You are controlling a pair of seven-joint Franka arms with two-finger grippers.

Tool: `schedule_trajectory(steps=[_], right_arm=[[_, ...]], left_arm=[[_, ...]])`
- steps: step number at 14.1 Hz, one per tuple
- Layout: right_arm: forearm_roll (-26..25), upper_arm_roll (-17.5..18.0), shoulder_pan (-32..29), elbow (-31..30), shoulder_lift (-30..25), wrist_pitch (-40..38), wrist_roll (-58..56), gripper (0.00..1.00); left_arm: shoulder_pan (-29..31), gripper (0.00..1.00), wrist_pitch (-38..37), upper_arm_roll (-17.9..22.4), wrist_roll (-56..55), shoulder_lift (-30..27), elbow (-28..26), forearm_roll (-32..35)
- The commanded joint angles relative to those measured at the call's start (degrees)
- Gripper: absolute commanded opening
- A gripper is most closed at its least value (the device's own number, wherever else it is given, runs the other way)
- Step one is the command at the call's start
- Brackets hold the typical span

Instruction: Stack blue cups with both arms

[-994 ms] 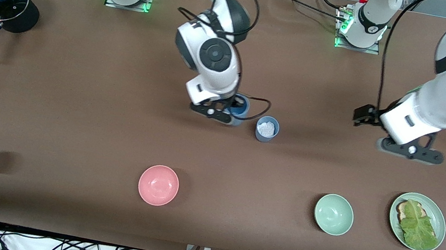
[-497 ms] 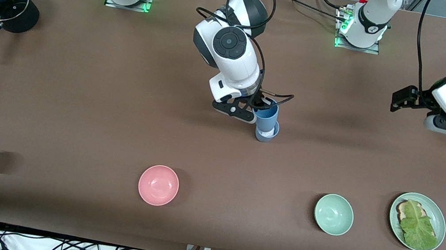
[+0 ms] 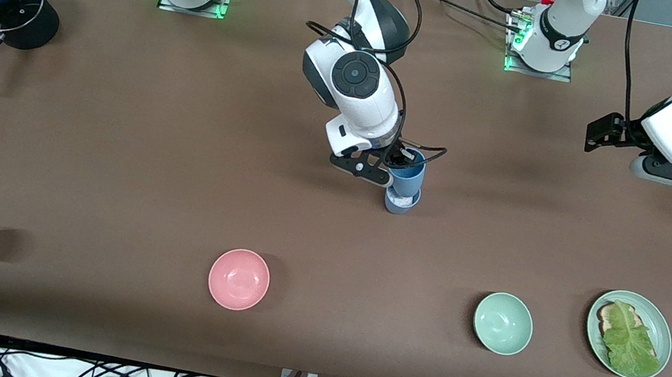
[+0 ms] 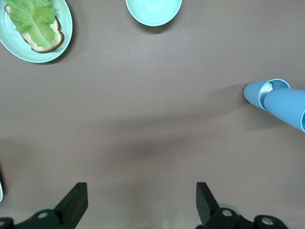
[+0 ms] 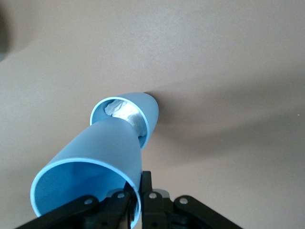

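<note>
Pinching the rim of a mid-blue cup (image 5: 88,164), the right gripper (image 3: 394,172) holds it tilted, base entering the mouth of the standing blue cup (image 3: 401,201) mid-table, whose white crumpled filling shows in both wrist views, while the left gripper (image 4: 138,202) waits wide open over bare table.

three blue cups (image 3: 406,181) (one lying sideways), two bowls (image 3: 239,279), one plate (image 3: 660,323)

No legible text, labels or numbers — none on any object.
</note>
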Motion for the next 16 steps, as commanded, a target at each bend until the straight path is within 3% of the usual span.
schedule_trajectory(steps=[1, 10, 11, 12, 13, 14, 16], right_arm=[[1.1, -0.6, 0.6, 2.4, 1.4, -0.2, 0.5, 0.00], [1.0, -0.8, 0.4, 2.4, 2.8, 0.7, 0.0, 0.00], [1.0, -0.9, 0.4, 2.4, 3.0, 1.0, 0.3, 0.23], [1.0, -1.0, 0.3, 2.4, 3.1, 1.7, 0.2, 0.52], [1.0, -1.0, -0.2, 2.4, 3.1, 2.1, -0.2, 0.63], [0.9, -1.0, -0.2, 2.4, 3.2, 2.8, -0.2, 0.81], [0.9, -1.0, -0.2, 2.4, 3.4, 4.2, -0.1, 0.89]], left_arm=[[0.5, 1.00, -0.5, 0.2, 1.1, 0.2, 0.5, -0.5], [0.5, 1.00, -0.6, 0.2, 1.1, 0.3, 0.8, -0.4], [0.5, 1.00, -0.6, 0.2, 1.1, 0.3, 0.8, -0.4], [0.5, 1.00, -0.6, 0.2, 1.1, 0.3, 0.8, -0.4], [0.5, 1.00, -0.6, 0.2, 1.1, 0.3, 0.8, -0.4], [0.5, 1.00, -0.6, 0.2, 1.1, 0.3, 0.8, -0.4], [0.5, 1.00, -0.6, 0.2, 1.1, 0.3, 0.8, -0.4]])
